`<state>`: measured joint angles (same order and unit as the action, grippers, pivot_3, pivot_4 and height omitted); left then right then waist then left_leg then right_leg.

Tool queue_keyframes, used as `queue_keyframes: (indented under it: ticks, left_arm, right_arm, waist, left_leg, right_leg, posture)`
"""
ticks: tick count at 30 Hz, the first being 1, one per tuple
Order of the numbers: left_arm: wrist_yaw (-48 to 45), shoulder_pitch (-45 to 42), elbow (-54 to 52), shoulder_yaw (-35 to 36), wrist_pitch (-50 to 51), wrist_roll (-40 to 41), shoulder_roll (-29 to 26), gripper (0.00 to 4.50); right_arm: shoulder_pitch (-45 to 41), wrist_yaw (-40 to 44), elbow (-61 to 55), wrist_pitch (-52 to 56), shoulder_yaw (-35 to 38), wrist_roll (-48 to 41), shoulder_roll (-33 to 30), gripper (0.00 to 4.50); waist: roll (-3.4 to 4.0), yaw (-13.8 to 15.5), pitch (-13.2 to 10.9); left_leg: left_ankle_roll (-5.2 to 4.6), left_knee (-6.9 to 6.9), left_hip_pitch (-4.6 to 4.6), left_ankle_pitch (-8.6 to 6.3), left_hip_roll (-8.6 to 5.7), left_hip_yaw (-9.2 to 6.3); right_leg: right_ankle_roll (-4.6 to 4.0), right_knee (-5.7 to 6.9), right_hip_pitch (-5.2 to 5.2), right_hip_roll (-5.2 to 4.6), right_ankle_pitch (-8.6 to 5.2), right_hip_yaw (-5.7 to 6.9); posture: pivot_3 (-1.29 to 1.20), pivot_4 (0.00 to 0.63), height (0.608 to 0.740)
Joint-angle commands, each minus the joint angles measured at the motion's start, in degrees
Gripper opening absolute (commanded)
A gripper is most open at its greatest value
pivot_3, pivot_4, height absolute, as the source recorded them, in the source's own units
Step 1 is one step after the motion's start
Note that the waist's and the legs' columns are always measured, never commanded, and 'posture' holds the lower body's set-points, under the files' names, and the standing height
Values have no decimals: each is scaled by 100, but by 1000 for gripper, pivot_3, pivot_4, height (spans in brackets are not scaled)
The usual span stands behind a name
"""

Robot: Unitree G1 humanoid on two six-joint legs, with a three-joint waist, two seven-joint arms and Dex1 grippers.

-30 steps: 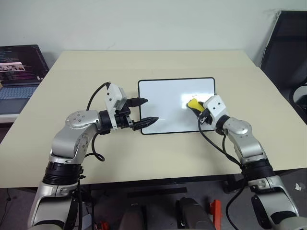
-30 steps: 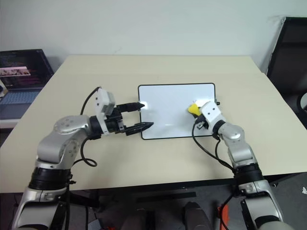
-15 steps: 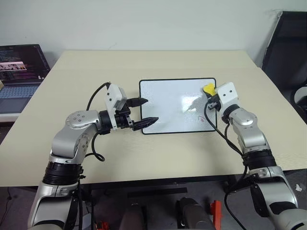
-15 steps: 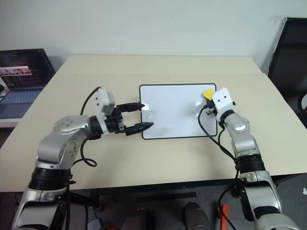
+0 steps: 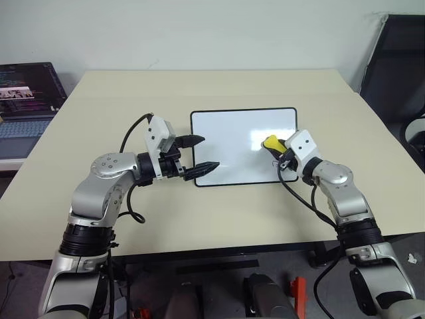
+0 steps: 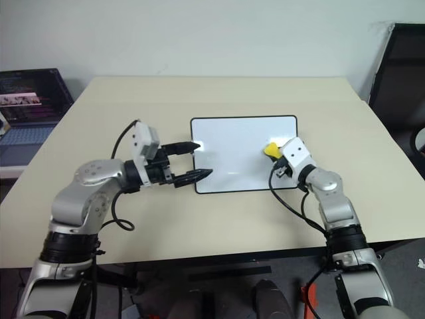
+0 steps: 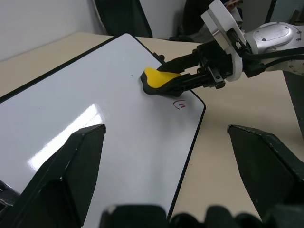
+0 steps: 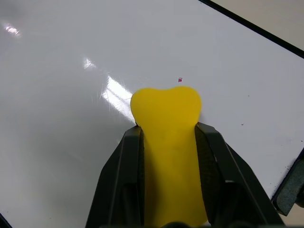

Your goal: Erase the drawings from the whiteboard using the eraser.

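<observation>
The right gripper (image 5: 274,147) reaches in from the lower right of the head views, roughly level and angled toward the frame's left. Its 2 black fingers (image 8: 124,166) pinch the yellow eraser (image 5: 270,143), which presses flat on the right part of the whiteboard (image 5: 226,136). In the right wrist view the eraser bulges out past the fingertips in a rounded, heart-like shape.

The left gripper (image 5: 198,154) comes in from the left of the frame, level and pointing right, with its 2 fingers spread wide and holding nothing. Its tips sit over the board's left edge; whether they touch it cannot be told.

The whiteboard lies flat at the centre of the beige bench (image 5: 199,86), black frame all round. In the left wrist view 1 small red drawing (image 7: 180,105) shows near the board's corner, just beside the eraser. A tiny red speck (image 8: 180,80) sits just beyond the eraser's tip in the right wrist view. The rest of the white surface looks clean, with glare patches.

A laptop (image 5: 26,100) with a lit screen stands at the far left, off the bench. A dark chair (image 5: 397,60) fills the upper right, and a plain pale wall runs behind.
</observation>
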<state>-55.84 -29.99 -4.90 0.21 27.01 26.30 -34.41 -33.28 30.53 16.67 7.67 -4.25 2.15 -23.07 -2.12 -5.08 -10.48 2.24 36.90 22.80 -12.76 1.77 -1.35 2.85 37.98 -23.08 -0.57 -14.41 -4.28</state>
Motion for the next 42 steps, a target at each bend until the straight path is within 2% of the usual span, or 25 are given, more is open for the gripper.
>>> queue_keyframes:
  ticks: [1, 6, 9, 17, 26, 34, 42]
  left_arm:
    - [-39, -148, -83, 18, -95, -3, -9, 4500]
    - [-28, -152, -92, 10, -100, -8, 8, 4500]
    - [-25, -154, -93, 13, -102, -12, 10, 4500]
    - [-17, -142, -113, 33, -89, -8, -4, 4500]
    - [-11, -138, -108, 22, -76, -18, -2, 4500]
    - [-11, -111, -126, 65, -63, -5, -38, 4500]
    - [7, -92, -167, 54, -45, -6, -42, 4500]
  right_arm:
    - [-257, -684, 688, 55, 221, 222, -11, 1111]
    - [-516, -1231, 1111, -11, 274, 346, -29, 1111]
    - [-518, -1233, 1190, 12, 214, 361, -67, 1111]
    - [-315, -922, 1150, 395, 52, 404, -237, 1110]
    - [-186, -776, 1154, 561, -97, 508, -449, 1108]
    - [155, 193, 662, 606, -221, 330, -650, 1105]
    - [-174, 179, 334, 636, -78, 183, -322, 1102]
  waist:
    - [0, 3, 0]
    - [0, 23, 0]
    - [0, 24, 0]
    - [-5, 30, 3]
    - [-47, 34, 30]
    - [-53, 36, 35]
    - [-54, -23, 34]
  left_leg:
    - [0, 4, 0, 0, 0, 1]
    - [-6, 5, 1, 4, -4, -1]
    - [-6, 1, 3, 4, -5, 0]
    - [-6, 3, 2, 4, -5, -2]
    - [-6, 3, -22, 4, -4, -12]
    - [-5, -14, -50, 2, -2, -14]
    - [-4, -44, -67, 0, -1, 3]
  right_leg:
    - [-2, 0, 0, 0, 4, -2]
    - [-2, -2, 1, -2, 6, -3]
    - [-2, -6, 0, -3, 5, -2]
    - [-2, -8, 3, -4, 5, -2]
    - [-3, -29, 42, -10, 5, 10]
    - [-2, -89, 85, -24, 5, 17]
    - [2, -93, 82, -30, 7, 11]
  posture:
    - [0, 150, 740]
    - [0, 150, 740]
    - [0, 150, 740]
    - [0, 150, 740]
    - [0, 150, 740]
    - [0, 150, 740]
    - [0, 150, 740]
